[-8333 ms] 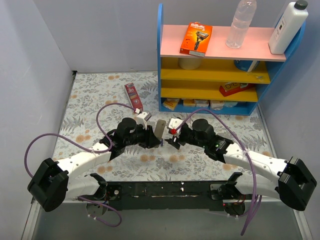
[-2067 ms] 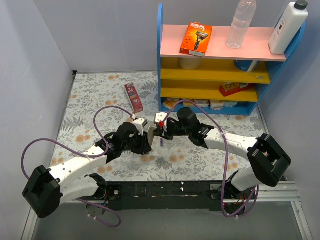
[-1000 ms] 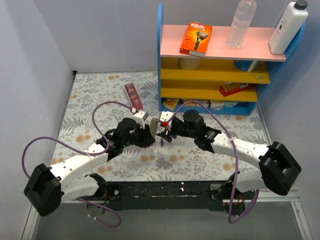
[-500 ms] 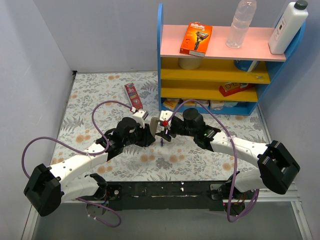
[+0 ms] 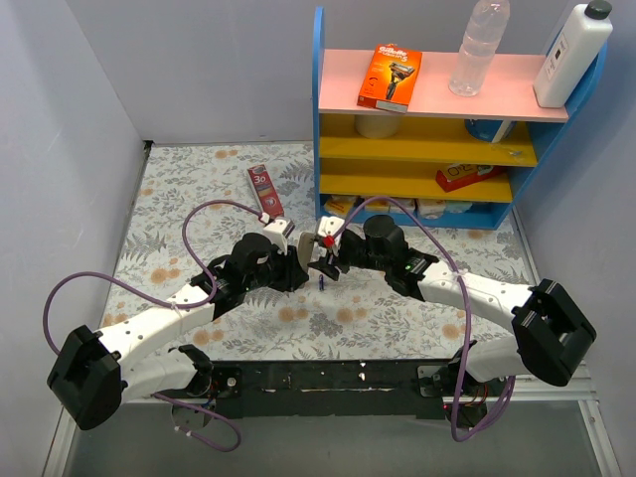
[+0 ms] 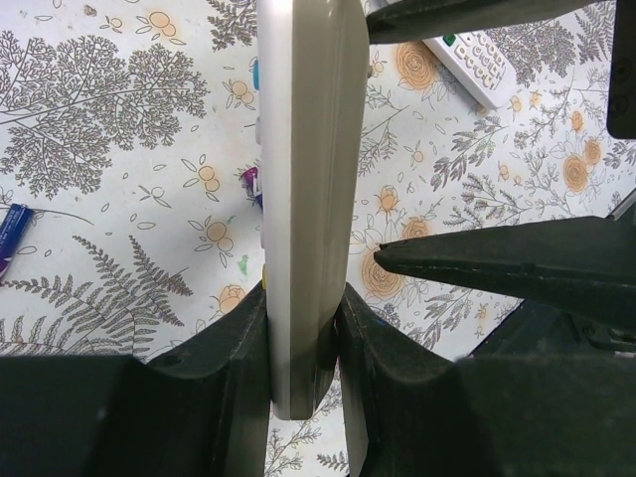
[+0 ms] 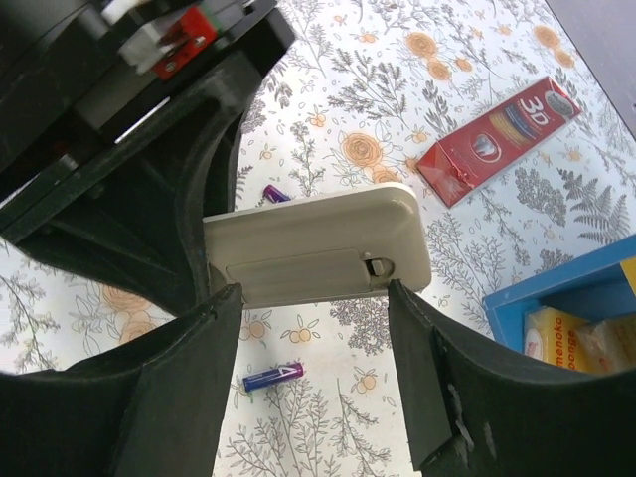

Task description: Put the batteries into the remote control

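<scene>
- Batteries: in the top view, one slim dark blue-purple battery (image 5: 324,283) lies on the floral-patterned counter (image 5: 199,199), just in front of the two claws. The beige plastic remote control (image 5: 305,247) is off the counter, pinched in the left claw (image 5: 297,263). The right claw (image 5: 324,263) faces it from the other side. A flat red carton (image 5: 266,192) lies farther back, near the blue shelf unit (image 5: 320,119).
- Left wrist view: the left claw (image 6: 301,308) is pressed onto both faces of the remote control (image 6: 298,179), which is seen edge-on. A battery (image 6: 10,234) lies at the left edge of the picture. A second purple battery (image 6: 249,184) peeks out from behind the remote. A white keypad remote (image 6: 475,65) lies on the counter (image 6: 119,119).
- Right wrist view: the right claw (image 7: 313,290) is spread, one finger at each side of the remote control's (image 7: 318,238) back with its closed cover. Whether the fingers touch it cannot be told. One battery (image 7: 273,377) lies on the counter (image 7: 338,437) below the remote control, and another (image 7: 275,193) lies above it.
</scene>
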